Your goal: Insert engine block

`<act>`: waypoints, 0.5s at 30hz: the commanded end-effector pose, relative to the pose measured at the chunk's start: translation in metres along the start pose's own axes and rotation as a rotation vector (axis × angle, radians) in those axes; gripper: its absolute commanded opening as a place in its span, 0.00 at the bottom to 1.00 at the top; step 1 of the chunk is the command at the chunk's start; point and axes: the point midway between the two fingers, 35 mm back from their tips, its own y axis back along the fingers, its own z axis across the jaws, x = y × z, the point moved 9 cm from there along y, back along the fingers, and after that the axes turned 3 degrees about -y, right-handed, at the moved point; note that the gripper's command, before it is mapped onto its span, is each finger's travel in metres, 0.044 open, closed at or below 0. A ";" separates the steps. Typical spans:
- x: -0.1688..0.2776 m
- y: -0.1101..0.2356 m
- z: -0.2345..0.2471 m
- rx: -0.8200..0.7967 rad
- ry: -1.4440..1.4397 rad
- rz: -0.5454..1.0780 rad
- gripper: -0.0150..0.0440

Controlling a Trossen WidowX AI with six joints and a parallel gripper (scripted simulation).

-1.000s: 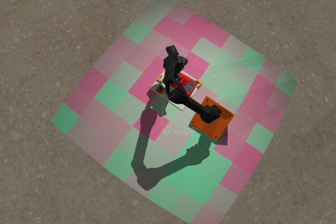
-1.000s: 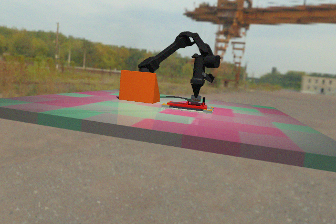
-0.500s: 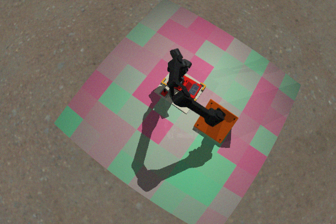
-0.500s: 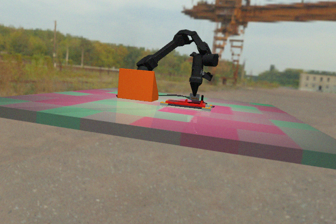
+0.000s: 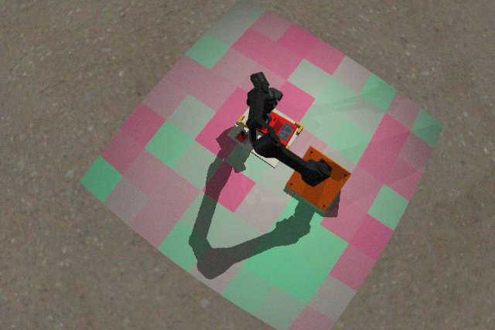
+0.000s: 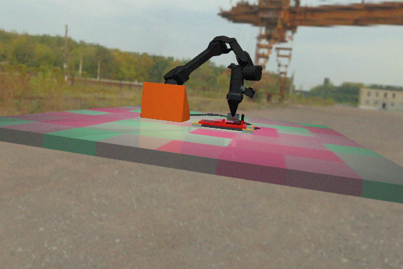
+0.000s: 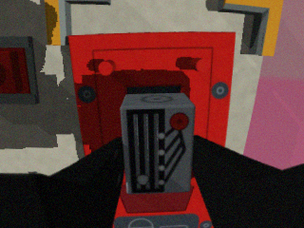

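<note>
Black parallel-jaw gripper [image 7: 157,190] pinching the grey, ribbed rectangular engine block [image 7: 157,142] by its left and right flanks, just above the flat red car body [image 7: 152,62]. The block appears rigid, light and smooth-sided; a squared, steady side grip should suit insertion.

Arm [image 6: 198,59]: matte black throughout, chunky rounded links, tapering to a narrow tool [image 6: 233,111]; base is an orange wedge-shaped block [image 6: 162,101] with apparently dark corner screws on top
</note>
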 end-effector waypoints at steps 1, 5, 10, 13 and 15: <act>0.000 -0.001 0.000 0.000 -0.004 -0.001 0.52; 0.000 -0.002 0.000 0.000 0.002 -0.001 0.52; 0.000 -0.003 0.000 0.000 0.007 -0.001 0.52; 0.000 -0.004 0.000 0.000 0.008 -0.001 0.52; 0.000 -0.005 0.000 0.000 0.008 -0.001 0.52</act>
